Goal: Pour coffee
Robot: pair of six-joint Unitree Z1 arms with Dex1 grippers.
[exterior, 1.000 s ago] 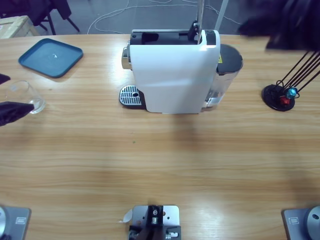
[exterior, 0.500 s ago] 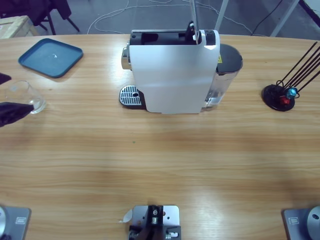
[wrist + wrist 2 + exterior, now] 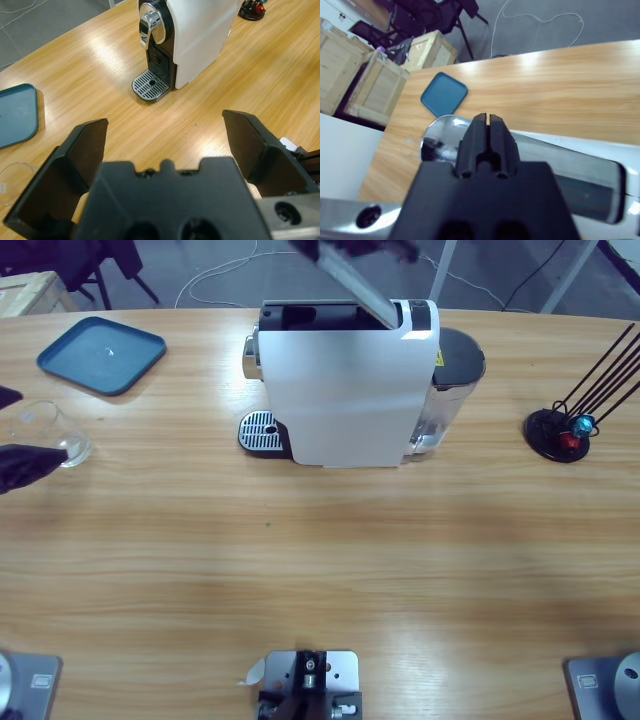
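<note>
— Surfaces, centre frame? The coffee machine [image 3: 345, 390] shows a smooth white plastic shell, a chromed glossy spout [image 3: 151, 27] and a metal drip grille [image 3: 150, 85].

— And around it? A lightly glossy wood-grain table [image 3: 320, 540], a matt blue plastic tray [image 3: 101, 355] upper left, and a clear glass cup [image 3: 48, 432].

We see a long wooden bench [image 3: 320, 570] with pale grain, bright patches of light glinting on its top. Beyond its far edge lies a grey floor [image 3: 220, 270] with a white cable [image 3: 540, 22] looping across it. Pale wooden crates [image 3: 365, 75] stand on that floor beside a dark chair [image 3: 435, 15].
</note>
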